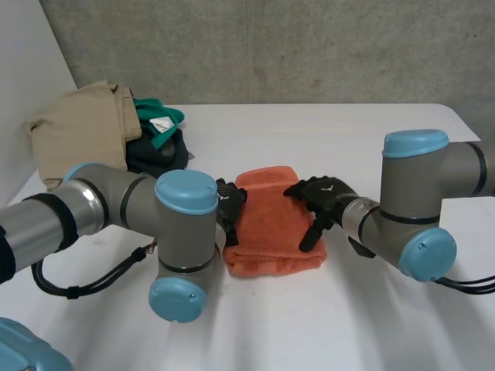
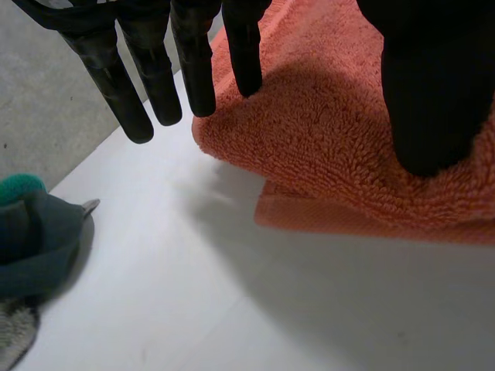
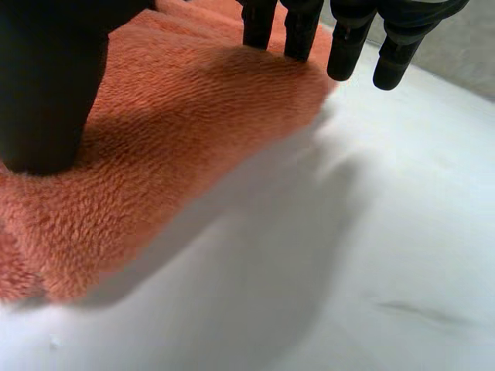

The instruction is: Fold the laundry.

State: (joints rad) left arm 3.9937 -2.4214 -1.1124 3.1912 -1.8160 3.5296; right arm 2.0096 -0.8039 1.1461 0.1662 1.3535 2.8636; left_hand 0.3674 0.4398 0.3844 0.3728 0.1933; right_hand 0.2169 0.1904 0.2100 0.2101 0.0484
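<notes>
Folded orange towel (image 1: 271, 224) lying at the middle of the white table (image 1: 348, 309), left hand (image 1: 230, 199) at its left edge, fingers straight and relaxed, thumb resting on the terry, right hand (image 1: 325, 198) on its right edge, likewise unclenched, grasping nothing, heap of clothes (image 1: 93, 131) well apart at the far left corner.
</notes>
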